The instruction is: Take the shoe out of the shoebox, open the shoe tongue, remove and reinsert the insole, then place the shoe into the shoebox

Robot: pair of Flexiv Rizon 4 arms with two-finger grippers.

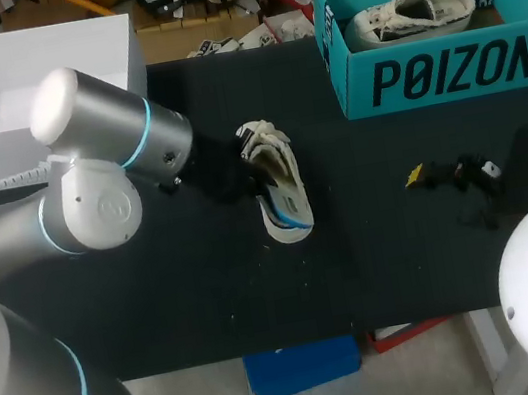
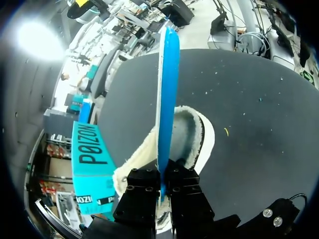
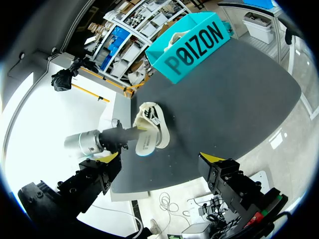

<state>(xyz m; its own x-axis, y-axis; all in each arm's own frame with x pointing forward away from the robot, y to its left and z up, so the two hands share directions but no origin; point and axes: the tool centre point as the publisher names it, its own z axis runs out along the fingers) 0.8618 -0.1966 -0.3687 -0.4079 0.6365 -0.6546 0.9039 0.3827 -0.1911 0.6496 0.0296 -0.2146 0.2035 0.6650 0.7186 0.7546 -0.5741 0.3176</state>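
Note:
A white shoe (image 1: 278,190) lies on the black table (image 1: 387,268), out of the teal shoebox (image 1: 446,71). My left gripper (image 1: 239,166) is at its opening. In the left wrist view that gripper (image 2: 163,181) is shut on a blue insole (image 2: 167,89), which stands on edge above the shoe's fleecy inside (image 2: 192,132). My right gripper (image 1: 443,193) rests to the shoe's right, open and holding nothing. The right wrist view shows its two fingers wide apart (image 3: 161,158), with the shoe (image 3: 152,127) and my left arm (image 3: 99,142) ahead of them.
A second white shoe (image 1: 411,14) lies inside the teal shoebox at the table's back right. An open white box (image 1: 32,84) stands at the back left. My left arm's large grey joints (image 1: 98,175) hang over the table's left part.

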